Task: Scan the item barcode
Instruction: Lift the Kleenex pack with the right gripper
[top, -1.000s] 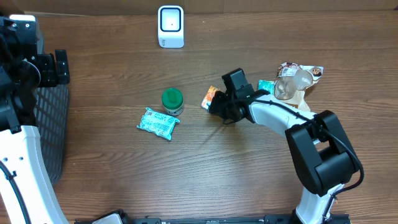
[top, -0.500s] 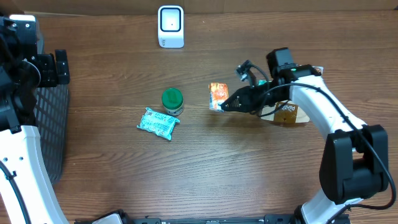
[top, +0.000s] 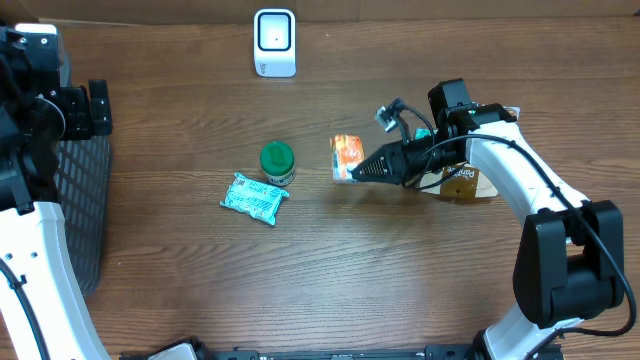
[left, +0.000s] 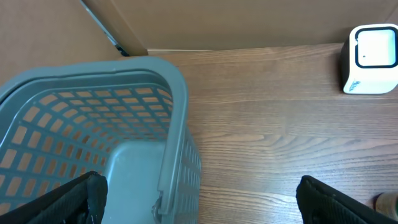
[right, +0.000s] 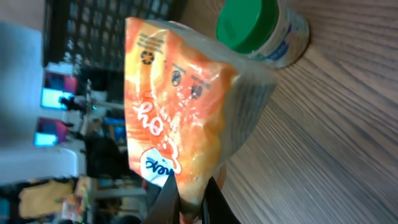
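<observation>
1. Orange packet (right: 180, 118): a thin film snack pouch, pinched at its lower edge by the right tool (right: 189, 190) and held clear of the surface (top: 300, 290). The pouch stands out beyond the tool tips.
2. Handling, judged: light, soft and crinkly. The film looks glossy, so it is probably slippery. The body flexes and will flop or twist about a small pinch. The contents are likely crushable, so squeeze force should stay low.
3. Grip point, judged: the flat sealed edge is the right place, since it is stiffer than the puffed middle and leaves the printed faces exposed. No barcode is readable in the wrist view, so which face carries it cannot be told.
4. Right tool state: jaws closed onto the packet edge.
5. Green-lidded jar (top: 277, 163): on the surface, further out past the packet from the tool tips. A teal packet (top: 254, 197) lies just beyond it.
6. Scanner (top: 274, 42): well apart from the tool, ahead and off to one side, across bare surface.
7. Left tool (left: 199, 182): jaws spread wide, nothing between them, with the basket (left: 93, 112) directly below.
</observation>
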